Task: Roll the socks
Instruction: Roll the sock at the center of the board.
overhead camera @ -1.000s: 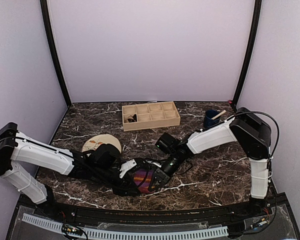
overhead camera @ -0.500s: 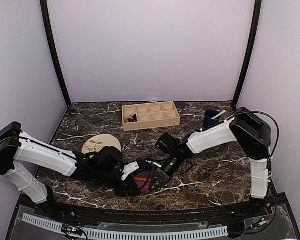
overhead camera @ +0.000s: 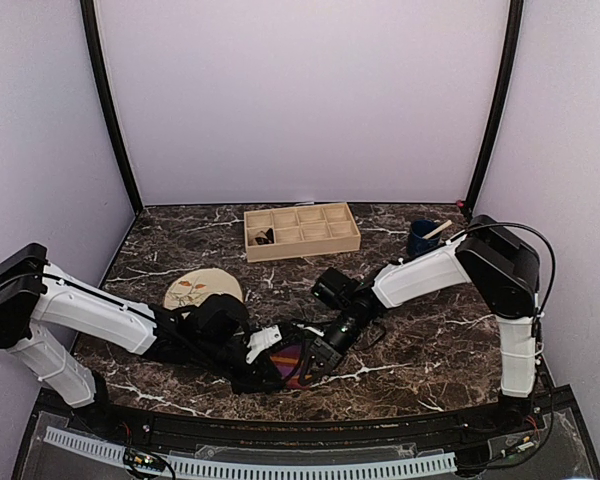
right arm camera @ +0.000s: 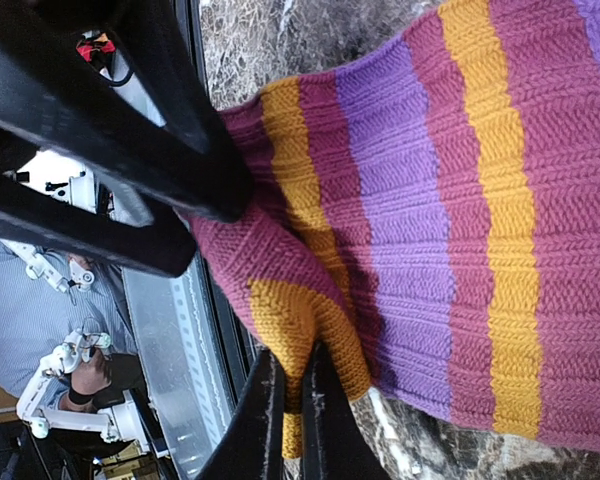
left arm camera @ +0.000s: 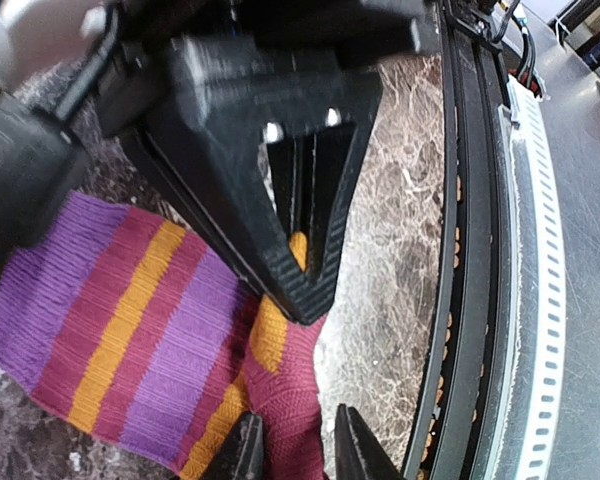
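Note:
The magenta-purple sock with orange stripes [overhead camera: 293, 363] lies flat on the marble table near the front edge, between both grippers. My right gripper [right arm camera: 292, 400] is shut on a pinched fold of the sock's orange edge [right arm camera: 310, 330]. My left gripper [left arm camera: 298, 455] is closing its partly open fingers on the magenta end of the sock [left arm camera: 130, 310], right beside the right gripper [left arm camera: 298, 280]. In the top view the left gripper [overhead camera: 276, 352] and right gripper [overhead camera: 311, 357] nearly touch over the sock. The black and tan argyle sock is not visible as such.
A round beige plate [overhead camera: 202, 288] lies behind the left arm. A wooden compartment tray [overhead camera: 301, 230] stands at the back with a small dark item in one cell. A blue cup [overhead camera: 424, 238] stands at the back right. The table's front rail [left arm camera: 460, 250] runs close by.
My left gripper has partly closed around the sock's near end. The visible part of the sock has shrunk between the two grippers. The right arm has barely moved.

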{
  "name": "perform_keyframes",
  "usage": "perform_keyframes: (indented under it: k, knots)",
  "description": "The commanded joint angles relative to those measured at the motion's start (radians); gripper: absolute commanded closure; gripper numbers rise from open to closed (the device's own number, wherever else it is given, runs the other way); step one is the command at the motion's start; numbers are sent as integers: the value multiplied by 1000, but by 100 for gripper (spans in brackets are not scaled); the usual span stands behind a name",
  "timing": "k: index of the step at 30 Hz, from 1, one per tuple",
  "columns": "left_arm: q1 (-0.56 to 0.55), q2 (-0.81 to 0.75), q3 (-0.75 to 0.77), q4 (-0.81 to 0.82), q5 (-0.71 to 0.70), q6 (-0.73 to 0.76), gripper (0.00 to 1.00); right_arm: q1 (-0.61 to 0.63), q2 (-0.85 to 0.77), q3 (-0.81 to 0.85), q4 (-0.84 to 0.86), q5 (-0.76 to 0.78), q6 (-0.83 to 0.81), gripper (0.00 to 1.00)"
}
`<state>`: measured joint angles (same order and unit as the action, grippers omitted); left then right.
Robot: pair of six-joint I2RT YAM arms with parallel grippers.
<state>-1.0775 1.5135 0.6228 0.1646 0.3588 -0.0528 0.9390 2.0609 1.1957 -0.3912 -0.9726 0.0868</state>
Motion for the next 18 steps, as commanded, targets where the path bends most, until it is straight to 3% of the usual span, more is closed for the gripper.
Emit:
perform_keyframes:
  k: [1,7,18]
  knots:
    - [-7,29,29,13,46,25,74,-12,12,21,-10,-22,-13,100]
    - [-8,59,44,4,65,31,74,-14,10,21,-17,-27,-16,100]
    - [-9,81,60,-4,90,37,100,-16,16,18,-27,-25,-22,100]
